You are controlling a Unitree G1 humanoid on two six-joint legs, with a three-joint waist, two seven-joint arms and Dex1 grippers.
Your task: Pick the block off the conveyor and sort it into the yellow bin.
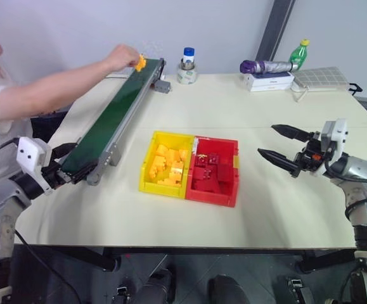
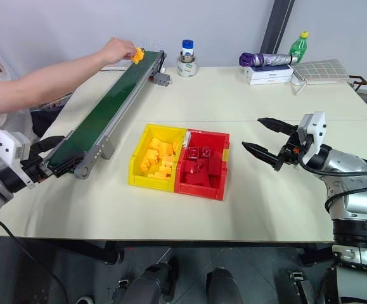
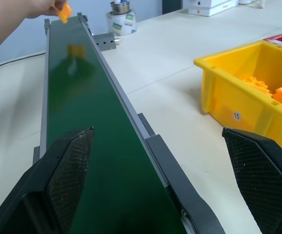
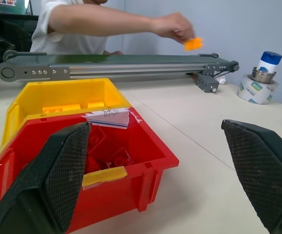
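The block (image 1: 140, 62) is pinched in a person's hand (image 1: 121, 57) over the far end of the conveyor (image 1: 113, 117), well beyond the left gripper (image 3: 158, 180), whose jaws stand spread wide and empty at the belt's near end. The right gripper (image 1: 279, 145) is also spread and empty, just beside the red bin (image 1: 213, 171), with the yellow bin (image 1: 165, 163) beyond it on the counter (image 1: 253, 209). The block looks light, rigid and slick, so its flat side walls should take the pinch better than its studded top.
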